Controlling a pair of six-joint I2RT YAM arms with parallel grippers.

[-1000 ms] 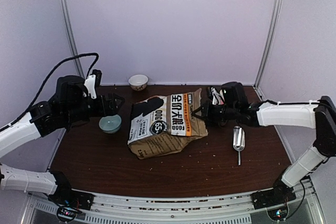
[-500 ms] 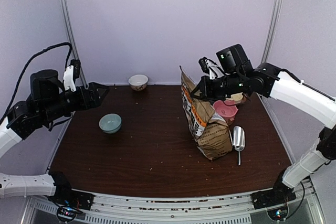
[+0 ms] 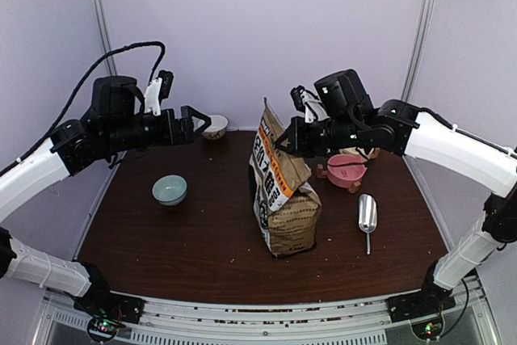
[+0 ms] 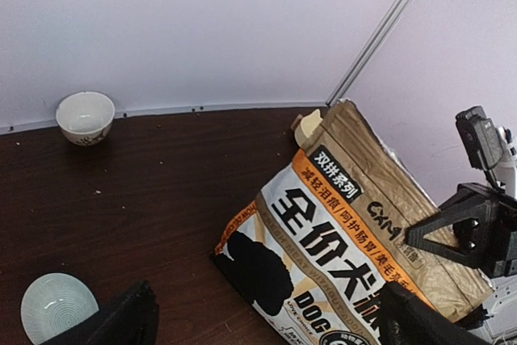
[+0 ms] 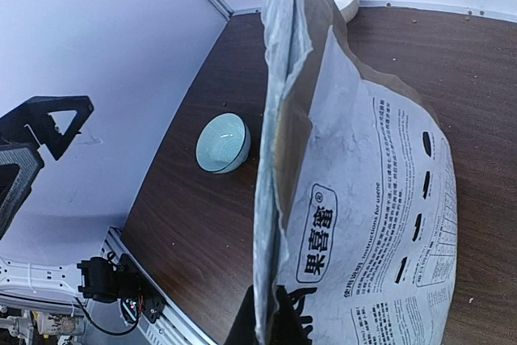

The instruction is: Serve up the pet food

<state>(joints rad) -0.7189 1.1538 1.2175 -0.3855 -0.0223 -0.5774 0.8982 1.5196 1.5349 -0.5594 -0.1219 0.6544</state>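
One kraft pet food bag (image 3: pixel 284 195), upright, its top edge pinched in the right gripper (image 3: pixel 283 142); left of the bag, raised in the air, the left gripper (image 3: pixel 199 125), fingers spread apart, holding nothing; pale green bowl (image 3: pixel 170 190) left of the bag, pink bowl (image 3: pixel 346 170) and metal scoop (image 3: pixel 367 214) right of it.

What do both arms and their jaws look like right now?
The left arm and right arm share white link shells and black joint housings. A black cable loops above the left one. The jaws are black, angular, with triangular cutouts.
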